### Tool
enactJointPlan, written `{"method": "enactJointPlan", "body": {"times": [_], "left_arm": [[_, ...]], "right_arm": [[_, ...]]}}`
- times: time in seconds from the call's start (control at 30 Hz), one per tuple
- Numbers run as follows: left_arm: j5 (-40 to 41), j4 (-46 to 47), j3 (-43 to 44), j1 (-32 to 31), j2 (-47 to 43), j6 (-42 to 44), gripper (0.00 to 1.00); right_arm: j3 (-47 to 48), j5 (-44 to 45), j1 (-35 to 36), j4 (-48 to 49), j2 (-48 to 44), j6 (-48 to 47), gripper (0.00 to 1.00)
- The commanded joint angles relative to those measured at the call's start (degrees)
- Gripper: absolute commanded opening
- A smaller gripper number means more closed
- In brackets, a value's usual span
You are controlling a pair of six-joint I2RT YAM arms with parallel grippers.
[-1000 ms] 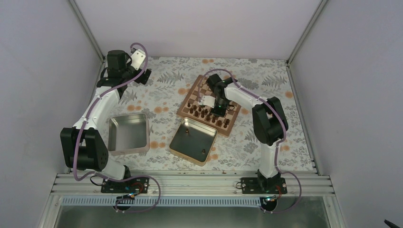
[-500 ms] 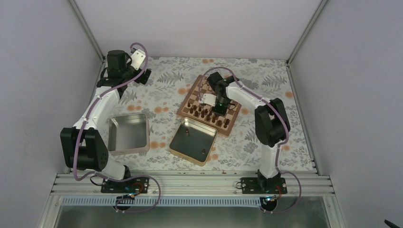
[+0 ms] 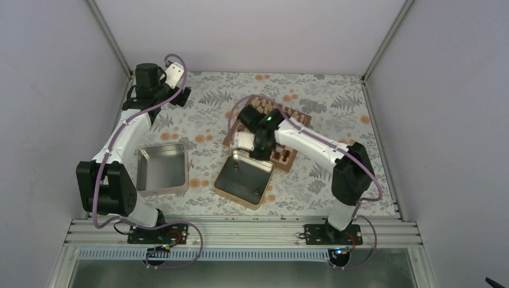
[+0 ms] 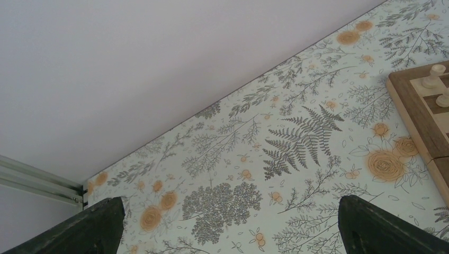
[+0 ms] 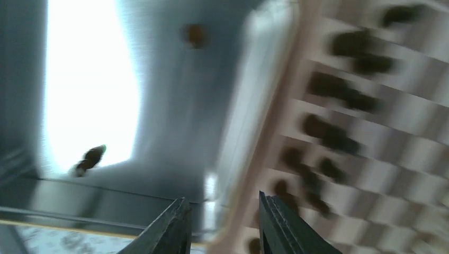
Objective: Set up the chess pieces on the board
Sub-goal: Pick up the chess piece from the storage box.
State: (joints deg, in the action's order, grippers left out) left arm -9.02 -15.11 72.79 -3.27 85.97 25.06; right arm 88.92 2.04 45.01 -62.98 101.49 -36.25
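The board [image 3: 298,118] lies right of centre, partly under my right arm. Dark chess pieces [image 3: 280,156] stand on its near rows, blurred in the right wrist view [image 5: 339,95]. Two more dark pieces [image 5: 195,34] [image 5: 90,159] lie inside the copper-rimmed tin [image 3: 242,180]. My right gripper [image 5: 225,225] hangs over the seam between the tin's rim and the board's near-left edge, jaws apart, nothing between them. My left gripper [image 4: 227,227] is wide open and empty above the cloth at the far left [image 3: 179,96].
A second, empty metal tin [image 3: 162,169] sits at the near left. Pale tan chessmen [image 4: 435,75] stand along the board's far edge. A floral cloth [image 3: 204,120] covers the table, with walls close on three sides.
My right arm has swung from above the board's dark rows toward the left and near, to the copper-rimmed tin's edge, and its jaws have parted. The left arm has not moved.
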Motion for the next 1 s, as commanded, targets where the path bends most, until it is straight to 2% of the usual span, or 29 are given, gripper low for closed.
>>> {"method": "enactJointPlan", "body": {"times": [0.0,0.23,0.73,0.97], "left_arm": [[-0.6,1.0,0.4,-0.1,-1.0,0.2,1.00],[-1.2,0.8,0.3,-0.1,-1.0,0.2,1.00],[-1.9,0.5,0.3,-0.3,-0.5,0.2,1.00],[-1.5,0.8,0.3,-0.4,-0.7,0.2,1.00]], "right_arm": [[-5.6,-0.3,6.7,-0.8,0.3,4.7,0.36],[-9.2,-1.6,11.1,-0.5,1.6,7.8,0.41],[-14.1,-8.3,12.6,1.0,4.9,8.5,0.45],[-15.4,-8.3,12.6,2.1,6.3,8.3,0.46]]}}
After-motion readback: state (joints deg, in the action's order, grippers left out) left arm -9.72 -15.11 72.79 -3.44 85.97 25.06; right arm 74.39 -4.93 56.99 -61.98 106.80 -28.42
